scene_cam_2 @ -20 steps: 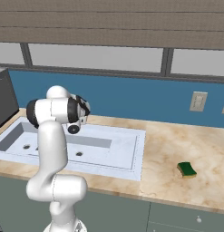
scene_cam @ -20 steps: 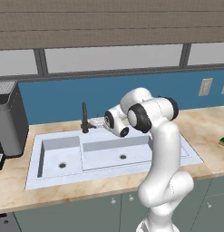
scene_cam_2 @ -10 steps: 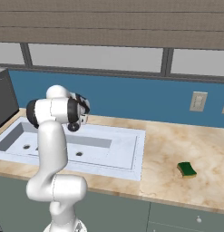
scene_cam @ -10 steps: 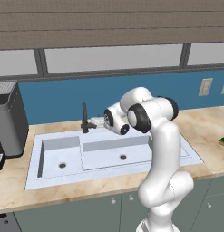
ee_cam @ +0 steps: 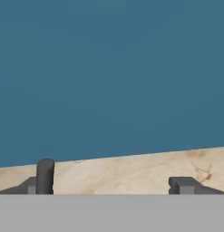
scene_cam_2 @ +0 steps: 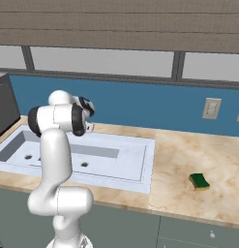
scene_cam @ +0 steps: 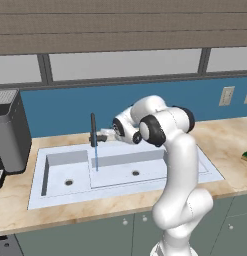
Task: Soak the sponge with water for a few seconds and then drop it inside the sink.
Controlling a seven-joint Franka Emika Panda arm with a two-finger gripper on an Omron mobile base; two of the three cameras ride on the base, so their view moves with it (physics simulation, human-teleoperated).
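Sponge (scene_cam_2: 199,181) lies on the counter (scene_cam_2: 188,155) well to the right of the sink (scene_cam_2: 135,160), dark green side up, and is cut off at the frame edge in the left base view. Working leftward, the gripper (scene_cam: 99,136) sits beside the black faucet (scene_cam: 93,129), jaws spread wide, holding nothing, its fingers hard to make out. Water (scene_cam: 96,157) falls as a thin stream into the sink's wide basin.

Sponge (scene_cam_2: 199,181) on marble counter (scene_cam_2: 188,160)
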